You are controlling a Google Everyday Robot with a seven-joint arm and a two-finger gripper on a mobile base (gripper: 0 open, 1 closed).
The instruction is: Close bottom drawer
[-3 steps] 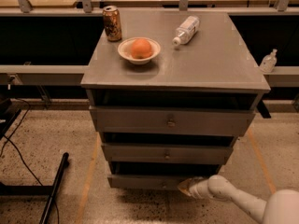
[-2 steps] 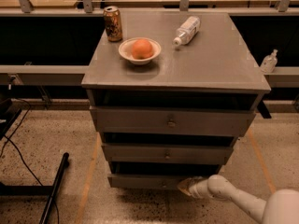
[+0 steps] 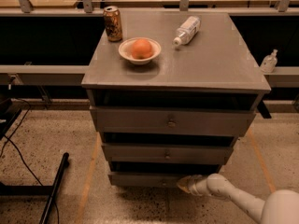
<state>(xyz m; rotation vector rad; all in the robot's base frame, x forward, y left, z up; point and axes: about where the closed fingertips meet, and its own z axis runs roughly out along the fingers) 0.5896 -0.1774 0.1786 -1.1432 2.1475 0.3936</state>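
Observation:
The bottom drawer is the lowest of three grey drawers in the cabinet, with a low flat front. It stands slightly out from the cabinet body. My gripper is at the end of the white arm that comes in from the lower right. Its tip rests against the drawer front toward the right end, right of the small knob. The middle drawer and the top drawer are above it.
On the cabinet top stand a can, a white bowl holding an orange, and a lying plastic bottle. A black pole and cables lie on the floor at the left. A soap bottle stands at right.

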